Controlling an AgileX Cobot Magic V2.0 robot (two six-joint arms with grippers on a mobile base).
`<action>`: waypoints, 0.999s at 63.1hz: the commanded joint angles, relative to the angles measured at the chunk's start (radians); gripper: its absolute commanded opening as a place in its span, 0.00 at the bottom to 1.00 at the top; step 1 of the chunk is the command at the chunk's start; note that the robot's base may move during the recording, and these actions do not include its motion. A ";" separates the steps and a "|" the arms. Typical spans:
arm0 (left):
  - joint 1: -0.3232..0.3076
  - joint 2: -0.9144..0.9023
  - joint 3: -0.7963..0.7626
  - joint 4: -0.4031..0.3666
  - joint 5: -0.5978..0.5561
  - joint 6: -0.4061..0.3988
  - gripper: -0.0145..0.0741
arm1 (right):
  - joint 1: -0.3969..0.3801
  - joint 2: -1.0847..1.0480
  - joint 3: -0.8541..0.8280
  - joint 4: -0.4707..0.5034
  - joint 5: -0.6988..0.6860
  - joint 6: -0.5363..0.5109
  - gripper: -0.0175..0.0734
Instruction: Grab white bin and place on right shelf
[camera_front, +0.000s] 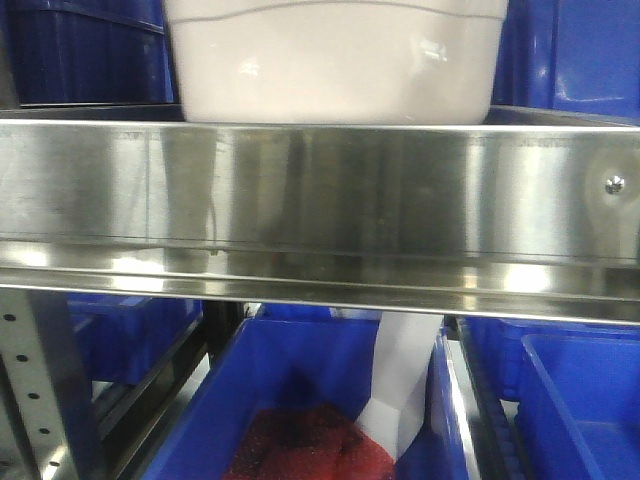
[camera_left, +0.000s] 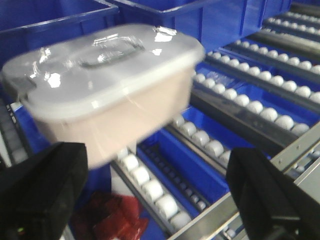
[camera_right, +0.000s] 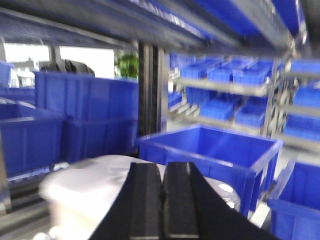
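Up at 11 o'clock from the left gripper (camera_left: 157, 190), the white bin (camera_left: 107, 85) lies over roller tracks (camera_left: 235, 95), long axis running 8 to 2 o'clock. That gripper's fingers are spread wide, empty and clear of the bin. The right gripper (camera_right: 162, 200) is nearer, I judge: fingers pressed together on nothing, the bin just beyond at 9 o'clock. Seen from the front, the bin stands at 12 o'clock above the steel shelf (camera_front: 320, 190).

This is a warehouse or stockroom. Ahead of the right gripper (camera_right: 162, 205), rows of blue bins (camera_right: 215, 150) fill metal racks (camera_right: 225, 87) that run far back, tier over tier. Below and beyond the left gripper (camera_left: 155, 200) lie roller tracks (camera_left: 235, 95) of small white wheels. A steel shelf (camera_front: 320, 200) fronts more blue bins.
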 joint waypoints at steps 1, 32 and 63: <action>-0.008 -0.033 -0.033 0.006 -0.035 -0.075 0.03 | -0.003 -0.068 0.022 0.026 -0.044 0.007 0.28; -0.008 -0.122 -0.005 0.735 -0.032 -0.653 0.03 | -0.003 -0.289 0.351 0.026 -0.243 0.007 0.28; -0.047 -0.402 0.453 0.749 -0.407 -0.683 0.03 | -0.003 -0.263 0.472 0.025 -0.300 -0.042 0.28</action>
